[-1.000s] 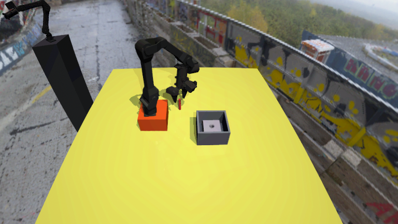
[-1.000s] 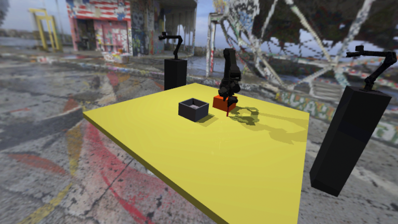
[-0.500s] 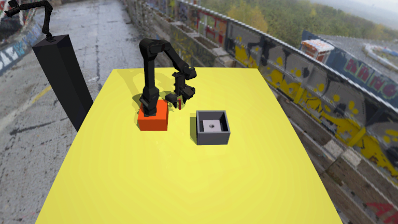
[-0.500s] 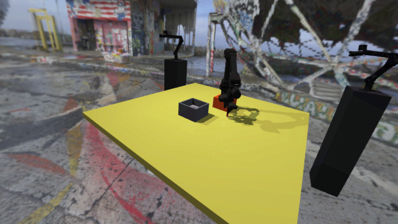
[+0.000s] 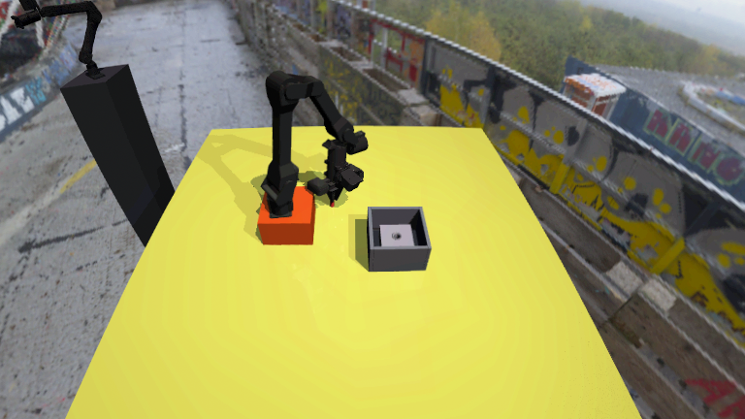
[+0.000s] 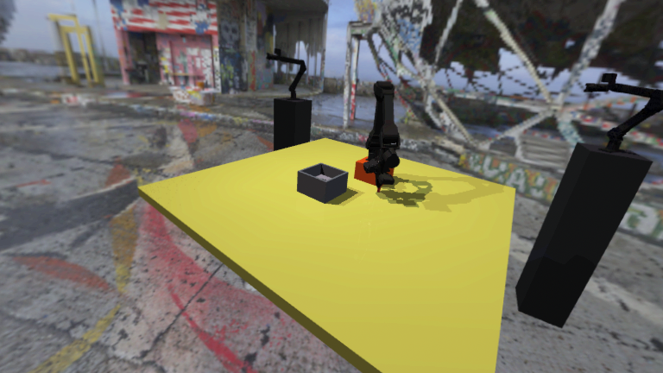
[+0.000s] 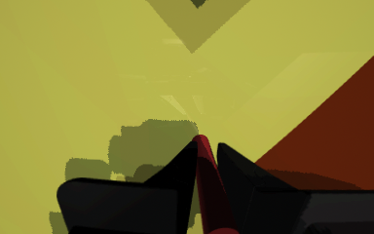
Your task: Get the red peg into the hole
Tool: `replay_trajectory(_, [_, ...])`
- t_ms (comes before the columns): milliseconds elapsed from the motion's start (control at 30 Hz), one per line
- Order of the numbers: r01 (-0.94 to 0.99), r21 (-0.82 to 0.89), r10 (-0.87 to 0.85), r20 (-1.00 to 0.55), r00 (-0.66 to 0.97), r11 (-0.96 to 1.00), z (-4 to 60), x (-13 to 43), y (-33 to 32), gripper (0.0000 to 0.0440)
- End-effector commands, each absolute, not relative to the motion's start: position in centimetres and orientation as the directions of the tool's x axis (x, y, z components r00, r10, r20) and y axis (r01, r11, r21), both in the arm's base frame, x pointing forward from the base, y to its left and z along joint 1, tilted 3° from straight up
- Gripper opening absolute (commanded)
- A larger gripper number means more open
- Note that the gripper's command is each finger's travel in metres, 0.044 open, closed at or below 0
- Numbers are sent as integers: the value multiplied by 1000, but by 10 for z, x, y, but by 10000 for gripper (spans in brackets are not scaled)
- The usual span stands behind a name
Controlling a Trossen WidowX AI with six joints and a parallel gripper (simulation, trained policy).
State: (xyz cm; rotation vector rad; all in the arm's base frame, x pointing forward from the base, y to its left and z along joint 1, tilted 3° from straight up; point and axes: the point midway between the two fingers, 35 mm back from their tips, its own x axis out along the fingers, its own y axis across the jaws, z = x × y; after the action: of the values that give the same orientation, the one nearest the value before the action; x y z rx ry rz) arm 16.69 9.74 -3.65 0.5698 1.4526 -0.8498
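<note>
The red peg (image 5: 332,204) (image 6: 378,190) (image 7: 209,185) stands roughly upright, with its lower end at or near the table. My gripper (image 5: 333,197) (image 7: 206,148) is shut on it, with one black finger on each side; its upper part is mostly hidden by the fingers in the top and exterior views. The grey open box (image 5: 398,259) (image 6: 312,190) stands on the table, to the right of the gripper in the top view. The pale plate (image 5: 387,230) lies at its bottom, with a small dark round hole (image 5: 396,235) in it. No peg shows in the hole.
The orange block (image 5: 287,233) (image 6: 363,172) (image 7: 341,132) under the arm's base is close beside the gripper. The yellow table (image 5: 329,338) (image 6: 318,251) bears both block and box. Black pedestals (image 5: 110,117) (image 6: 292,124) with other arms stand off the table.
</note>
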Motion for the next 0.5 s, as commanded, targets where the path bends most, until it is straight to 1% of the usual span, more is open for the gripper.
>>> replay_trajectory(0, [777, -151, -155, -985, -69, 611, -32, 170, 96, 0])
replay_trajectory(467, [726, -114, -213, -976, 45, 678, 10, 187, 79, 0])
